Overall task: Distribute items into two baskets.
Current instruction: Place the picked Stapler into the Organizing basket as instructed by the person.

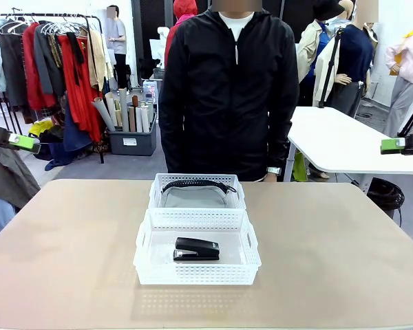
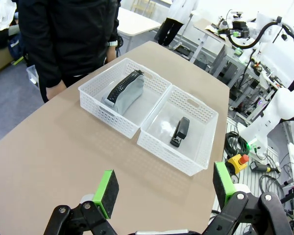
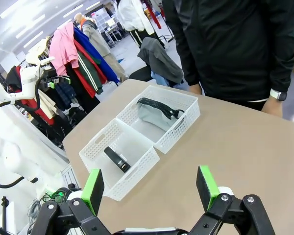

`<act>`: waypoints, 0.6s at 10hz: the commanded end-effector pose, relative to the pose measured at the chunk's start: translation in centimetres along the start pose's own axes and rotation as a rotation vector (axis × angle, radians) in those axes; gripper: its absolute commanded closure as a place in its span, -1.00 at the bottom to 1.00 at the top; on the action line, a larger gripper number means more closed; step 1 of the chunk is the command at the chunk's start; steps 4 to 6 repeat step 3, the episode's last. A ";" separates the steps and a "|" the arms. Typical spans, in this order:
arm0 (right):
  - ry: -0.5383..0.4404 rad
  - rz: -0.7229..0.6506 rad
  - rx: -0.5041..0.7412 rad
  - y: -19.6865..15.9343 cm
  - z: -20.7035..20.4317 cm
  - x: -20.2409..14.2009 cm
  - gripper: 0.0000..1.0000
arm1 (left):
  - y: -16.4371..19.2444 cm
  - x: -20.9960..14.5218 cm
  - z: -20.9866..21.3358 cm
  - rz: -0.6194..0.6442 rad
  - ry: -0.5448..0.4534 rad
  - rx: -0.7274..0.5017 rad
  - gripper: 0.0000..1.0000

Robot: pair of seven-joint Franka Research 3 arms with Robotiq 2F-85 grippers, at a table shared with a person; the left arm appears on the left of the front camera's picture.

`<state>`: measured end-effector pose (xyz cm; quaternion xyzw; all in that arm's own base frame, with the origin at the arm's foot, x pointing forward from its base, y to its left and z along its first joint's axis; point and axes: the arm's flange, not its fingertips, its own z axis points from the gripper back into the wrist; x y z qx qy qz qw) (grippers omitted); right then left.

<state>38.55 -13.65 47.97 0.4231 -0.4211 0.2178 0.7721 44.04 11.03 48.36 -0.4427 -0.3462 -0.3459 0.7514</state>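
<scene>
Two white baskets stood touching end to end at the middle of the tan worktop (image 1: 69, 261), one nearer the robot and one nearer the person. The near basket (image 1: 196, 273) was a shallow white plastic rectangle with lattice sides and a slot handle in its end walls; on its floor lay the stapler (image 1: 196, 249), small, black and closed, lying lengthwise across the basket with bare floor around it. The far basket (image 1: 197, 188) was of the same make and held the pouch (image 1: 195, 196), a soft grey fabric piece with a black zipper and strap curving along its top edge; it took up only part of that basket's floor. In the left wrist view the pouch (image 2: 122, 91) stood on its long edge with the zipper uppermost, and the stapler (image 2: 180, 132) lay near the middle of its basket (image 2: 179, 131). The person (image 1: 228, 89), in a black jacket, stood at the far edge just behind the far basket, hands down at the sides. The left end effector (image 2: 162, 188) hung above the near left of the worktop with its green-padded fingers wide apart and nothing between them. The right end effector (image 3: 151, 187) hung likewise over the right side, fingers wide apart and bare, well away from both baskets.
</scene>
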 end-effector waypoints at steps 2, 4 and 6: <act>-0.027 0.002 0.006 0.0 -0.2 0.2 -1.00 | -0.2 0.1 0.1 0.000 -0.003 0.002 -1.00; -0.027 0.002 0.006 0.0 -0.2 0.2 -1.00 | -0.2 0.1 0.1 0.000 -0.003 0.002 -1.00; -0.027 0.002 0.006 0.0 -0.2 0.2 -1.00 | -0.2 0.1 0.1 0.000 -0.003 0.002 -1.00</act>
